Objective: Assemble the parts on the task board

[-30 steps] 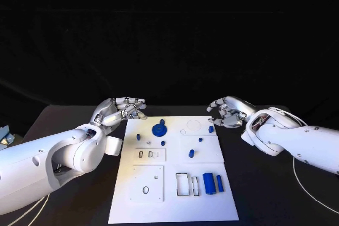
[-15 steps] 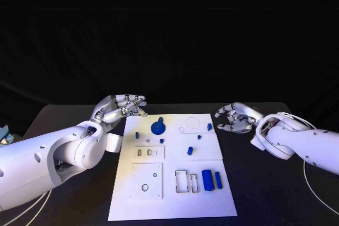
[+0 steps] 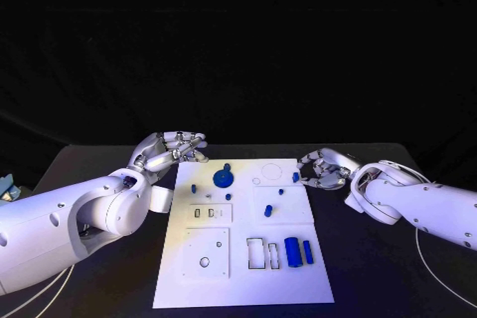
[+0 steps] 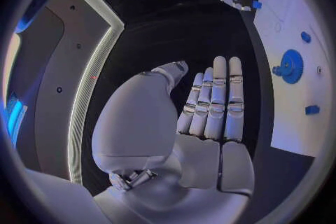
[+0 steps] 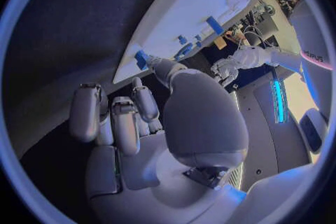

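1. Task board (image 3: pixel 243 276): white plate lying flat on the black counter (image 3: pixel 378 276), between the two arms. All places below are given relative to this board.
2. Round blue part (image 3: pixel 224 180): disc with a knob, seated in the board's far-left area; also seen in the left wrist view (image 4: pixel 290 65).
3. Small blue parts, far half: one (image 3: pixel 194 189) just left of the disc, one (image 3: pixel 229 196) just below it, one (image 3: pixel 281 191) and an oblong one (image 3: pixel 267 210) right of centre.
4. Edge part (image 3: pixel 296 176): small blue piece at the board's far-right edge, next to the circular outline (image 3: pixel 270 171). In the right wrist view the thumb tip sits at this part (image 5: pixel 142 59); actual contact cannot be told.
5. Near-right recesses: a large blue cylinder (image 3: pixel 292 252) and a slimmer blue bar (image 3: pixel 308 252) lie side by side; two rectangular slots (image 3: pixel 256 253) to their left show nothing blue in them.
6. Left-side plates: a small plate with two little slots (image 3: pixel 209 212) and, nearer, a larger plate with an oval hole (image 3: pixel 205 262).
7. Left hand (image 3: pixel 175 150): beyond the board's far-left corner, above the counter, fingers straight and side by side, nothing in it.
8. Right hand (image 3: pixel 324 170): just off the board's far-right edge, fingers curled; nothing visibly grasped.
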Available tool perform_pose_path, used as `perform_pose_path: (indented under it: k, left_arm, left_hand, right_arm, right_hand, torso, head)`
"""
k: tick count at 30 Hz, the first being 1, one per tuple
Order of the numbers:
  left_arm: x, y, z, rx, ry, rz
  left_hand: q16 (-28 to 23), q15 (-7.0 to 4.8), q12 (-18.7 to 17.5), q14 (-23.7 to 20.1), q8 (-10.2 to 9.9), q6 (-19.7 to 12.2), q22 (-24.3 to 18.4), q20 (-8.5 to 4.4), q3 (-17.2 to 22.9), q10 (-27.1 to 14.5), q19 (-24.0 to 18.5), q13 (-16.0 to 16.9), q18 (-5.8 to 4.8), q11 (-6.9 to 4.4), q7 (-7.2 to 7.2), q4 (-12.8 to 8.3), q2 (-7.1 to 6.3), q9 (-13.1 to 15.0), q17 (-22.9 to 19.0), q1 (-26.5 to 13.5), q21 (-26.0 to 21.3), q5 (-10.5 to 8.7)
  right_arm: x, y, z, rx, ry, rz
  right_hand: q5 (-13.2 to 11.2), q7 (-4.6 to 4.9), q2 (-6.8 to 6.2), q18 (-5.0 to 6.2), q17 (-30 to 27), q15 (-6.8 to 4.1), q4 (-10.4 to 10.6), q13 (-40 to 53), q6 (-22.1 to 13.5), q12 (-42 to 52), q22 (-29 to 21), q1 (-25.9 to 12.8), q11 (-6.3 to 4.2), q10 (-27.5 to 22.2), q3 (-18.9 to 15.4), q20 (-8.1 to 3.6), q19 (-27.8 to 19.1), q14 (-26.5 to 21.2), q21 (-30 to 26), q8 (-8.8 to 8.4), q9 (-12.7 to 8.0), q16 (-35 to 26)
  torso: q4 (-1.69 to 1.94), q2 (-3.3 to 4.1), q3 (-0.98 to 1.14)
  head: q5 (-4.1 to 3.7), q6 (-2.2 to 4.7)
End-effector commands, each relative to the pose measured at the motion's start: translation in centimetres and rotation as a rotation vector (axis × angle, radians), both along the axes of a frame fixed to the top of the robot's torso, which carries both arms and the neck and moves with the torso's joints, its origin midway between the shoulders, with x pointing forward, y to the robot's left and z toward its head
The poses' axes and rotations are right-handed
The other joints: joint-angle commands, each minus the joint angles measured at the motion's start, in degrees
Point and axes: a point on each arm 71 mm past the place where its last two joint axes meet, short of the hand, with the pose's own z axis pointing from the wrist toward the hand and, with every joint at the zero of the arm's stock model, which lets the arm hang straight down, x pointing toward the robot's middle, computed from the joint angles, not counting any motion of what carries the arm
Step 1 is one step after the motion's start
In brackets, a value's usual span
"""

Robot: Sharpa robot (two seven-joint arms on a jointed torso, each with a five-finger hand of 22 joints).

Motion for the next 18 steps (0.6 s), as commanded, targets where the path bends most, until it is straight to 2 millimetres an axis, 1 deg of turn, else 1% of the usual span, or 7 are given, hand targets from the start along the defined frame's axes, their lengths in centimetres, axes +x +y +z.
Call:
perform_pose_path:
  k: [1, 9, 12, 14, 18]
  left_arm:
    - [0.0, -0.3, 0.2, -0.014, -0.008, -0.019]
    - [0.0, -0.3, 0.2, -0.014, -0.008, -0.02]
    - [0.0, -0.3, 0.1, -0.014, -0.008, -0.02]
    - [0.0, -0.3, 0.1, -0.014, -0.007, -0.02]
    - [0.0, -0.3, 0.1, -0.013, -0.006, -0.02]
  left_hand:
    - [0.25, -0.07, -0.15, -0.32, -0.23, -0.27, 0.08, 0.24, 0.05, -0.46, -0.33, 0.0, 0.57, 0.06, 0.22, -0.36, 0.06, -0.06, 0.05, -0.46, 0.19, -0.27]
    - [0.25, -0.07, -0.15, -0.32, -0.23, -0.27, 0.08, 0.24, 0.05, -0.46, -0.33, 0.0, 0.57, 0.06, 0.22, -0.36, 0.06, -0.06, 0.05, -0.46, 0.19, -0.27]
    - [0.25, -0.07, -0.15, -0.32, -0.23, -0.27, 0.08, 0.24, 0.05, -0.46, -0.33, 0.0, 0.57, 0.06, 0.22, -0.36, 0.06, -0.06, 0.05, -0.46, 0.19, -0.27]
    - [0.25, -0.07, -0.15, -0.32, -0.23, -0.27, 0.08, 0.24, 0.05, -0.46, -0.33, 0.0, 0.57, 0.06, 0.22, -0.36, 0.06, -0.06, 0.05, -0.46, 0.19, -0.27]
    - [0.25, -0.07, -0.15, -0.32, -0.23, -0.27, 0.08, 0.24, 0.05, -0.46, -0.33, 0.0, 0.57, 0.06, 0.22, -0.36, 0.06, -0.06, 0.05, -0.46, 0.19, -0.27]
  right_arm:
    - [0.1, 0.1, -0.3, -0.015, 0.008, -0.001]
    - [0.4, 0.6, -0.6, -0.018, 0.008, -0.002]
    - [0.5, 0.8, -0.7, -0.018, 0.009, 0.002]
    - [0.5, 1.0, -0.8, -0.017, 0.011, 0.005]
    - [0.4, 1.2, -0.9, -0.017, 0.012, 0.008]
  right_hand:
    - [-0.36, 0.27, 0.32, -0.3, 14.18, 0.48, -0.25, 0.01, 0.16, 0.03, 0.11, 0.46, 0.16, 0.03, 0.01, 0.18, -0.26, 5.76, -0.17, -0.16, 0.1, 0.21]
    - [-0.29, 0.36, 0.68, -0.34, 14.37, 0.54, -0.31, 0.28, 0.69, 0.3, 0.3, 0.47, 0.23, 0.31, 0.22, 0.23, -0.13, 5.8, -0.03, -0.04, 0.23, 0.27]
    - [-0.3, 0.38, 0.82, -0.35, 14.37, 0.57, -0.39, 0.43, 1.24, 0.46, 0.38, 0.43, 0.24, 0.48, 0.33, 0.26, -0.08, 5.81, 0.02, 0.11, 0.34, 0.27]
    - [-0.31, 0.29, 0.92, -0.33, 14.36, 0.55, -0.47, 0.46, 2.09, 0.52, 0.37, 0.32, 0.19, 0.52, 0.42, 0.28, -0.09, 5.8, -0.03, 0.41, 0.52, 0.27]
    - [-0.3, -0.04, 1.13, -0.35, 14.41, 0.36, -0.54, 0.63, 3.84, 0.72, 0.56, -0.07, -0.08, 0.73, 0.55, 0.16, 0.01, 5.81, 0.05, 1.14, 0.92, 0.28]
  torso:
    - [-0.04, -0.02, 0.01]
    - [-0.16, -0.04, 0.07]
    - [-0.11, -0.03, 0.12]
    - [-0.06, -0.03, 0.14]
    - [-0.07, -0.03, 0.1]
  head:
    - [-0.08, -0.14]
    - [0.13, -0.19]
    - [0.18, -0.26]
    - [0.16, -0.29]
    - [0.28, -0.48]
